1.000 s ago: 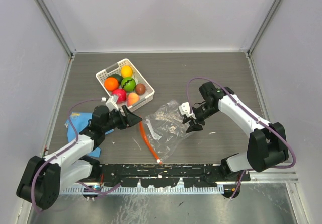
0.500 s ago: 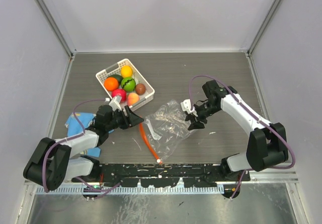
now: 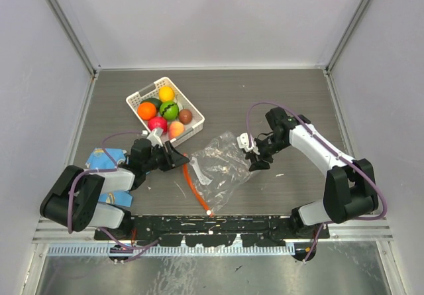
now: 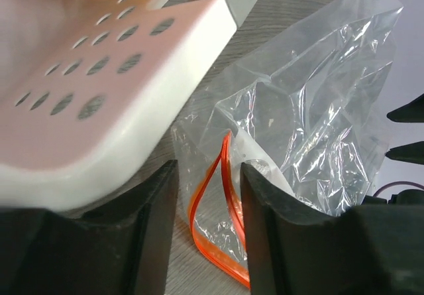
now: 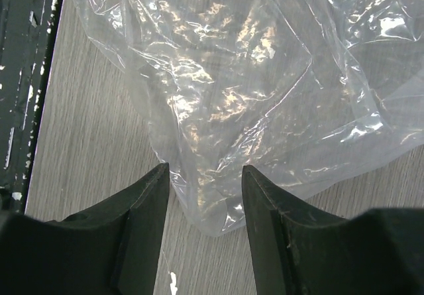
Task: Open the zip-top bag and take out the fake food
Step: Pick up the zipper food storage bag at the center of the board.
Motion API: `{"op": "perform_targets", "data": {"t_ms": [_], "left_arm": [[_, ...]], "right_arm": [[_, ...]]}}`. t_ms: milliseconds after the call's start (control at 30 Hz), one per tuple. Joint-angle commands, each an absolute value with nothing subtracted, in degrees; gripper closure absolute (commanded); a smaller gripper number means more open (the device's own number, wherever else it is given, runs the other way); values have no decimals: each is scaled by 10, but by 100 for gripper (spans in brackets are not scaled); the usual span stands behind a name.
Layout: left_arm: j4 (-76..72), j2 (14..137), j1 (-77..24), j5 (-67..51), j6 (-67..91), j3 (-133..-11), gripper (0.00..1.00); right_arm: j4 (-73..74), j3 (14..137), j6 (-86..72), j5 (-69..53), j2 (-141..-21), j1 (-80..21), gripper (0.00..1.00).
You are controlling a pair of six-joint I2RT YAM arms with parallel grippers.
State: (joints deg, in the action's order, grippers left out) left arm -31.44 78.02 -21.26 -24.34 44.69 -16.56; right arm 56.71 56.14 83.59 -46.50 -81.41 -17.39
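The clear zip-top bag (image 3: 222, 165) lies crumpled on the table, its orange zip strip (image 3: 193, 181) on the left and parted into a loop (image 4: 228, 199). The fake food, several round toy fruits (image 3: 165, 111), sits in the white basket (image 3: 134, 98). My left gripper (image 3: 177, 157) is low by the basket's near corner, open, and the zip loop lies between its fingers (image 4: 209, 209) without touching them. My right gripper (image 3: 254, 157) hovers open at the bag's right edge. A bag corner (image 5: 222, 219) lies on the table below that gripper (image 5: 205, 202), untouched.
The basket wall (image 4: 99, 96) fills the upper left of the left wrist view, close to the left finger. A blue printed cloth (image 3: 106, 158) lies under the left arm. The black rail (image 3: 212, 225) runs along the near edge. Small white specks (image 3: 279, 174) dot the table.
The left jaws have narrowed while staying at the zip strip, and the left arm has folded back toward its base. The right gripper has barely moved.
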Motion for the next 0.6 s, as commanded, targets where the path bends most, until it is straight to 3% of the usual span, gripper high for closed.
{"op": "perform_targets", "data": {"t_ms": [0, 267, 367, 567], "left_arm": [[-377, 798, -214, -264, 451, -174, 62], [-392, 809, -214, -277, 458, -174, 83], [-392, 803, -214, -279, 459, -170, 96], [-386, 774, -214, -267, 460, -153, 100]], "right_arm": [[549, 556, 833, -465, -811, -172, 47], [527, 548, 821, -446, -819, -172, 47], [521, 545, 816, -435, -820, -172, 47], [507, 537, 811, -401, -827, -172, 47]]}}
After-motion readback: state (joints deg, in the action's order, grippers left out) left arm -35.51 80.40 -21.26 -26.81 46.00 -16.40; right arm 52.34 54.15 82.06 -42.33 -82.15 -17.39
